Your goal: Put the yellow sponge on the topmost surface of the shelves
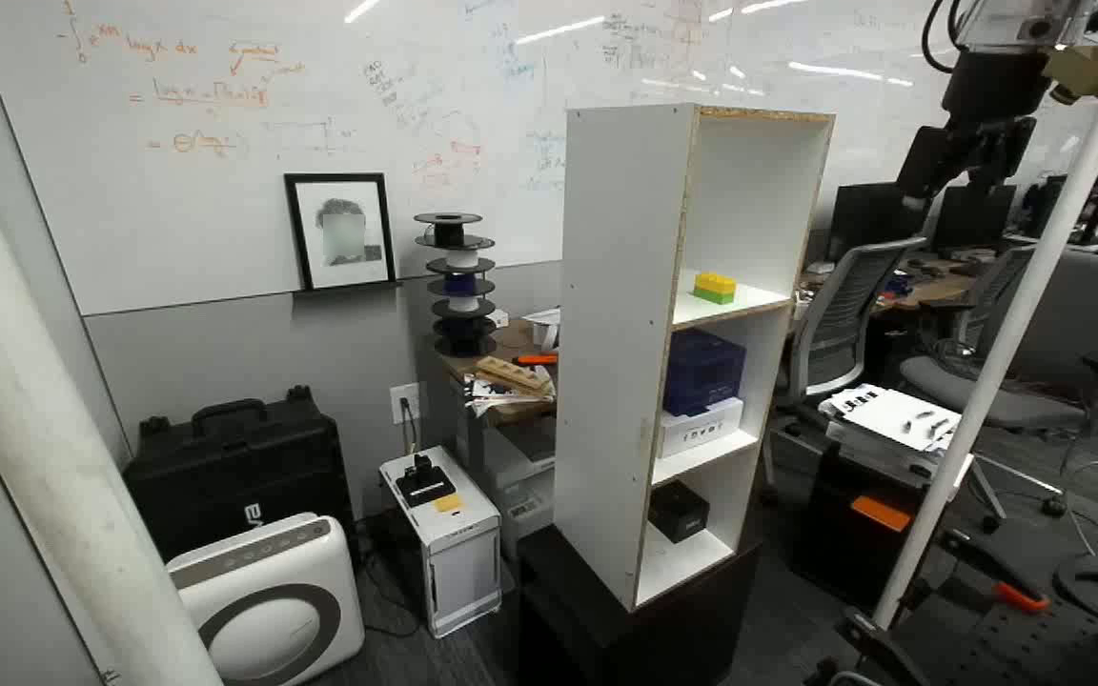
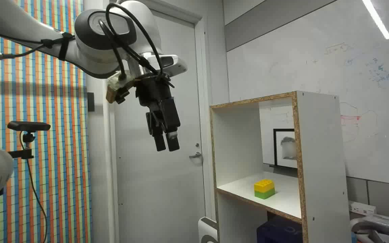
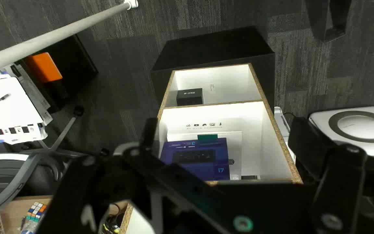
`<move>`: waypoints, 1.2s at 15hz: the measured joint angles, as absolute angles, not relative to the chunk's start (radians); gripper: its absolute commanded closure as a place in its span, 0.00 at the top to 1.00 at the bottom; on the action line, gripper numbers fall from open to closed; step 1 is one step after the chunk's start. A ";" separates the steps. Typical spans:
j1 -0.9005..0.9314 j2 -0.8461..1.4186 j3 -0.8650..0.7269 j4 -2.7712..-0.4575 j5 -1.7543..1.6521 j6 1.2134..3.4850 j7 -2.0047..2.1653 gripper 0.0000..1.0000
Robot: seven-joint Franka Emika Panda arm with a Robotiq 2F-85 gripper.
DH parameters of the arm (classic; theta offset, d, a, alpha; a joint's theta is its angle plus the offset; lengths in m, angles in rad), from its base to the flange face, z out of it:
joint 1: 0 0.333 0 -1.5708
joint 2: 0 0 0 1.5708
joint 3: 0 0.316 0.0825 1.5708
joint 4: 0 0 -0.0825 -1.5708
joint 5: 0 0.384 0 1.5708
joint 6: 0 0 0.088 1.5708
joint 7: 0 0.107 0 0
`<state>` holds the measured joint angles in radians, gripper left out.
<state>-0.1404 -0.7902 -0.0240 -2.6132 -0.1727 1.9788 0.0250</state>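
Fingers [image 3: 308,148] crowd closest in the wrist view, well apart, nothing held, and in both exterior views they hang clear of the shelves [image 1: 620,333]. What I take for the sponge [image 2: 264,185], though it looks like a studded block, sits on a green piece [image 2: 264,194] on the top compartment's surface [image 2: 238,187]. If the goal is above the top board [image 2: 253,101], we're at the reach: go in level beneath that board, pinch the yellow alone, gently, watching whether the green comes too, back straight out before lifting, then lower it flat and let go.
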 measured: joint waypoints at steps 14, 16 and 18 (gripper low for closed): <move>-0.136 -0.588 -0.204 -2.640 -0.172 2.527 -0.121 1.00; -0.116 -0.465 -0.236 -2.636 -0.140 2.681 -0.162 1.00; -0.072 -0.333 -0.257 -2.619 -0.072 2.797 -0.206 1.00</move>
